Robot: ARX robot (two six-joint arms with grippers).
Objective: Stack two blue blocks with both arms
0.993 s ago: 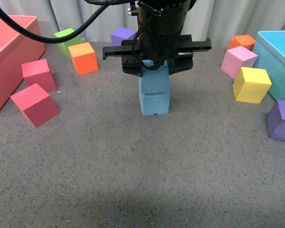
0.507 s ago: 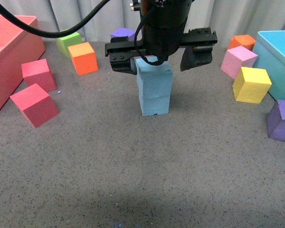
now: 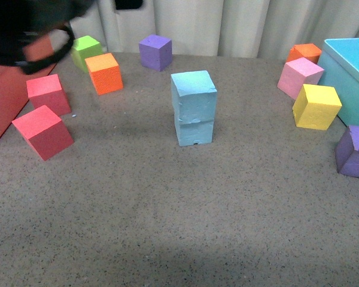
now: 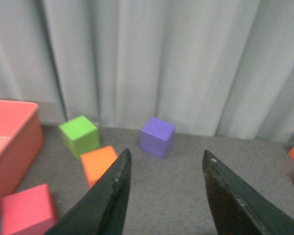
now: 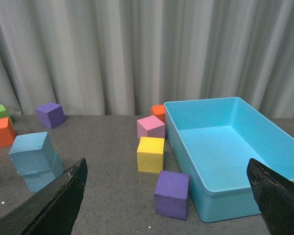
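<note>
Moved: your left gripper (image 4: pixel 164 196) lifted off the blue blocks (image 3: pixel 193 115).
Done: you stacked both.
Left: nothing.
Jaws: left half open, empty; right gripper (image 5: pixel 166 196) wide, empty.

Left hand (image 4: pixel 164 196) and right hand (image 5: pixel 169 196) are open, empty.

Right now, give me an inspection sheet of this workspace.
Surface: grey speckled table, bare in front.
Job's things: upper blue block sits on lower blue block, slightly twisted; nothing grips them.
Clutter: two red cubes, two orange cubes, green cube, two purple cubes, pink cube, yellow cube, turquoise bin, red bin.
Grippers: left claw open, empty; right claw open, empty.
Cables: black cable at far left.
Surroundings: grey curtain behind.
</note>
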